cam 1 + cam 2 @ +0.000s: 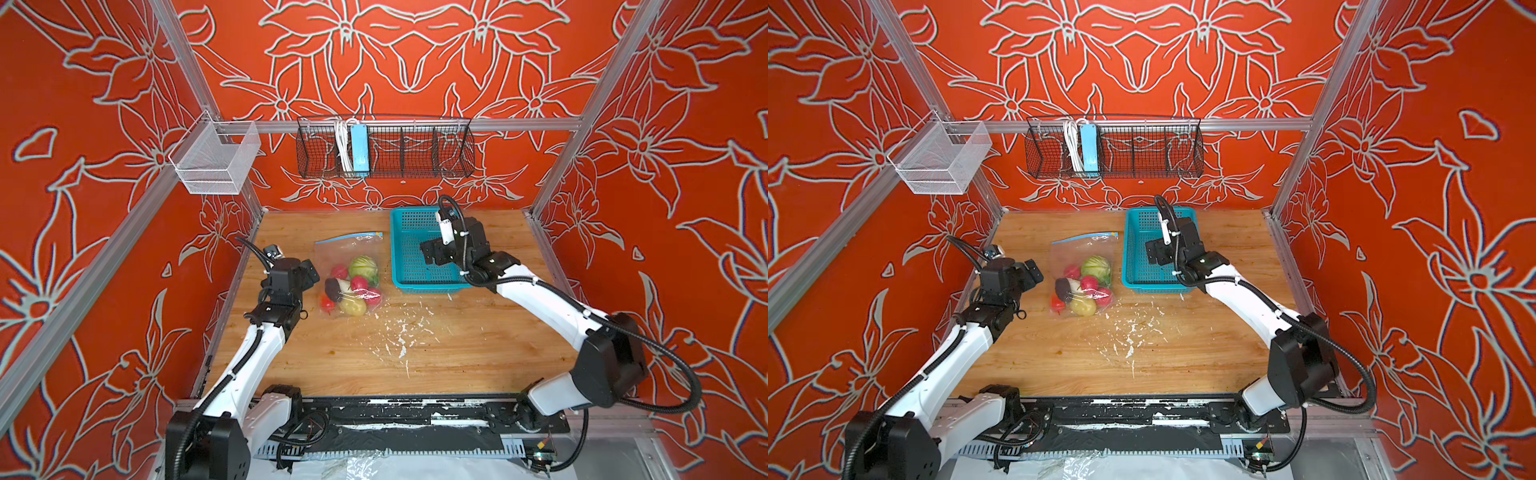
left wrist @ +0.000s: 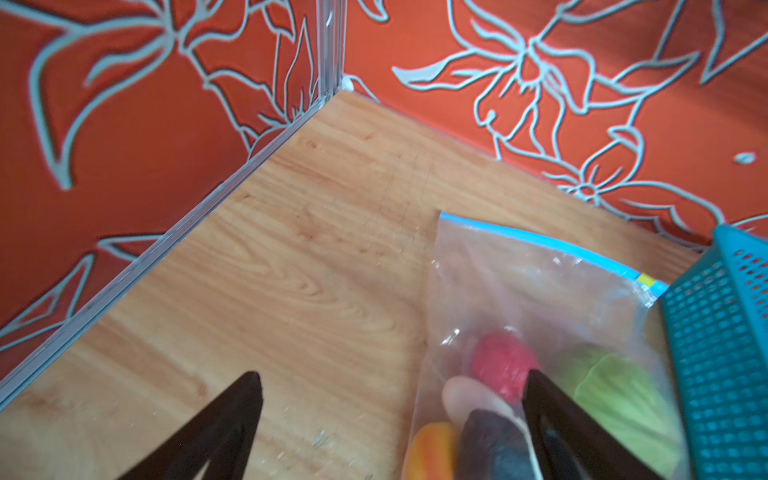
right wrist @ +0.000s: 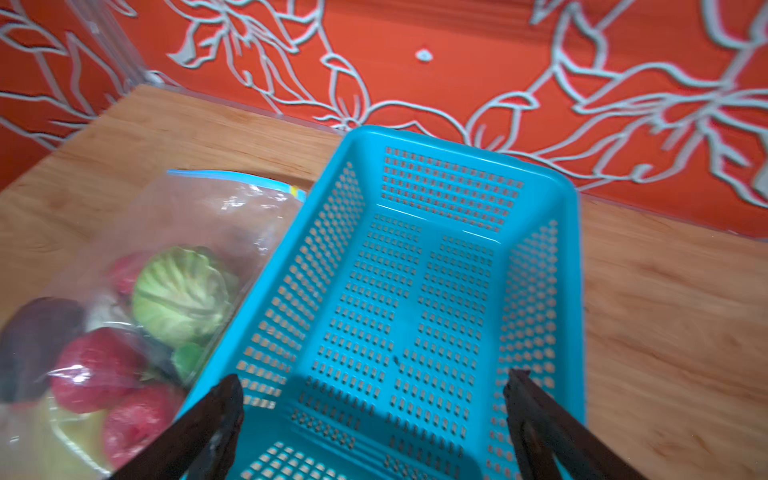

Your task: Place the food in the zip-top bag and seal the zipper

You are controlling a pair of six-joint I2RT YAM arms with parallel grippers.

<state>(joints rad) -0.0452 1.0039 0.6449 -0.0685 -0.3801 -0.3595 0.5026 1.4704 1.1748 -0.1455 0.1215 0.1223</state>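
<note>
Black base rail [image 1: 415, 409], carrying both arm mounts, borders the near edge of the wooden table [image 1: 457, 365]. At mid-table the left gripper [image 2: 392, 376] is poised just left of the zip-top bag [image 1: 349, 255], its jaws spread wide with nothing between them. In the left wrist view one finger [image 2: 552, 419] overlaps the bag's side. The right gripper [image 3: 374, 377], jaws likewise spread and empty, hangs over the floor of the teal basket [image 1: 394, 253].

The food [image 1: 353, 289] lies inside the bag, gathered at its near end: green cabbage [image 1: 363, 268], red berries [image 1: 358, 283], a dark piece [image 1: 332, 289] and a yellow potato [image 1: 353, 306].

The zipper [image 1: 349, 237] runs along the bag's far edge, with its yellow tab [image 2: 645, 279] at the end next to the basket. Whether it is sealed cannot be told. The bag's right edge lies just beside the basket's left wall; contact cannot be told.

Open wood with white flecks [image 1: 401, 332] spans the front of the table, and a narrower strip separates the basket from the right frame.
</note>
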